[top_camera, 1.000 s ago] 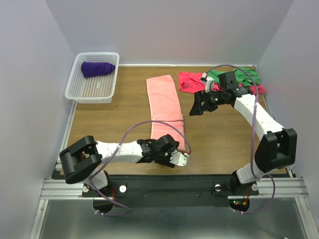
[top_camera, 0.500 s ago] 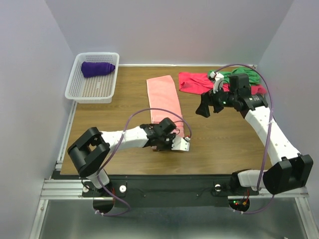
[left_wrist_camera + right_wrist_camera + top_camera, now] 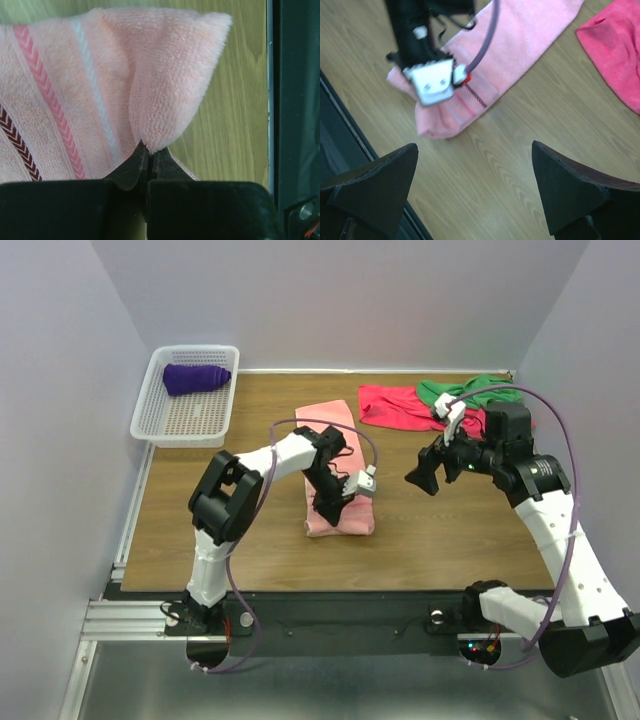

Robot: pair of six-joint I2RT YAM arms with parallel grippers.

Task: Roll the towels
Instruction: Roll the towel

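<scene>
I can read no text, label, brand or number in any of my views. The white plate (image 3: 432, 82) in the upper left of the right wrist view is too blurred for me to tell whether it carries a marking. The woven bands on the salmon-pink towel (image 3: 60, 100), left side of the left wrist view, are chevron pattern, not lettering.

Item 1, my left arm (image 3: 222, 500): elbow up, forearm reaching inward, wrist bent back toward the bases.
Item 2, left gripper (image 3: 150, 152): jaws pinched together on a fold of the salmon-pink towel (image 3: 170, 75).
Item 3, my right arm (image 3: 560, 530): stretched forward, leaning inward.
Item 4, right gripper (image 3: 474, 149): fingers spread wide, holding nothing, hanging in the air and angled down.
</scene>
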